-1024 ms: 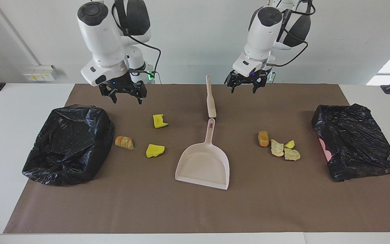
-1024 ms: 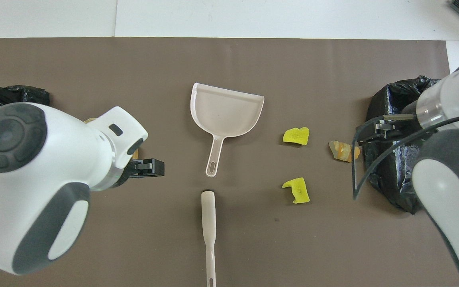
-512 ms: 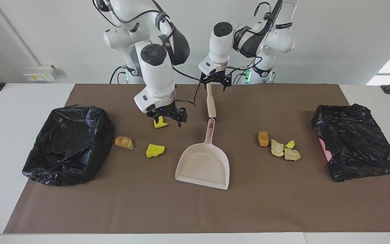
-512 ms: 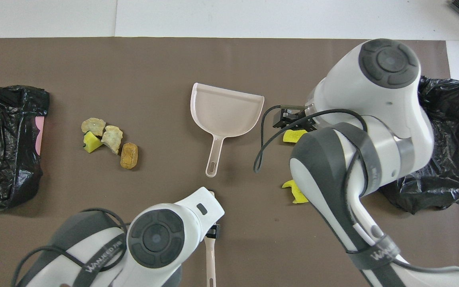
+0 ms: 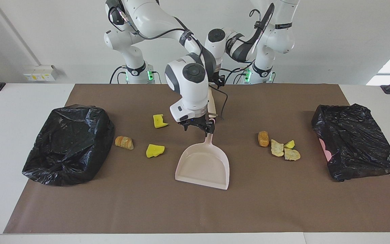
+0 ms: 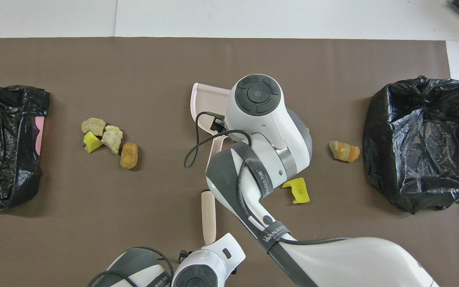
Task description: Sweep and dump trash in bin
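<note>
Trash unswept: three scraps (image 5: 146,139) toward right arm's end of brown mat (image 5: 195,210), four scraps (image 5: 279,146) clustered toward left arm's end, each group near black-lined bin (image 5: 68,145). Right gripper (image 5: 198,126), a second ago up near its base, now over pink dustpan (image 5: 204,162) handle, jaws spread, nothing held. Left gripper (image 5: 217,81) has swung across to hand brush (image 6: 208,215) handle end; jaws spread. Both tools about to be grasped; sweeping not yet begun.
</note>
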Controlling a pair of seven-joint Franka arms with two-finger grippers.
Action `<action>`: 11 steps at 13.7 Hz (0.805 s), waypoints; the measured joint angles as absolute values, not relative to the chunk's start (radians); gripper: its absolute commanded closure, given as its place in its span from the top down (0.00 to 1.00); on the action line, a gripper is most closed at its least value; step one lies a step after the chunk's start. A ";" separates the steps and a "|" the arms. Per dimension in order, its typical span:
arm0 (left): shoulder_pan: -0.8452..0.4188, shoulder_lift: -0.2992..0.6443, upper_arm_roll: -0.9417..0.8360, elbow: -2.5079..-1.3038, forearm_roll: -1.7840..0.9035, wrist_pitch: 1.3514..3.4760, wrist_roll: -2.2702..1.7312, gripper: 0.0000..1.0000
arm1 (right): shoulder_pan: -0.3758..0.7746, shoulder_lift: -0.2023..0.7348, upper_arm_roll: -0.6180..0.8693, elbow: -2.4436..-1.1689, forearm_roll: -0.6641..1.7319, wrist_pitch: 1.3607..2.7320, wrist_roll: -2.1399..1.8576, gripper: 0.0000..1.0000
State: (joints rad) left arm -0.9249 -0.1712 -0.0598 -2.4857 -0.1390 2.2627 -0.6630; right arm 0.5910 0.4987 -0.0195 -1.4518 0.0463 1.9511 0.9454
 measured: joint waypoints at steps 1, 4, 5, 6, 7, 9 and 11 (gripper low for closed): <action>-0.931 -0.171 -0.060 -2.498 -0.139 2.264 -0.663 0.91 | 0.610 0.525 -0.020 -1.426 0.046 1.953 0.978 1.00; -0.939 -0.171 -0.060 -2.512 -0.140 2.265 -0.663 0.39 | 0.639 0.574 -0.020 -1.384 0.046 1.963 1.014 1.00; -0.939 -0.171 -0.059 -2.512 -0.140 2.265 -0.663 0.20 | 0.643 0.582 -0.020 -1.384 0.046 1.976 1.015 1.00; -0.939 -0.171 -0.059 -2.512 -0.140 2.263 -0.663 0.00 | 0.645 0.588 -0.020 -1.384 0.046 1.993 1.015 1.00; -0.939 -0.171 -0.058 -2.512 -0.140 2.260 -0.663 0.00 | 0.646 0.592 -0.020 -1.384 0.046 2.007 1.015 0.89; -0.939 -0.172 -0.055 -2.511 -0.141 2.237 -0.662 0.00 | 0.651 0.597 -0.020 -1.389 0.046 2.009 1.015 0.62; -0.938 -0.173 -0.050 -2.504 -0.142 2.215 -0.654 0.00 | 0.653 0.599 -0.020 -1.403 0.046 2.009 1.015 0.62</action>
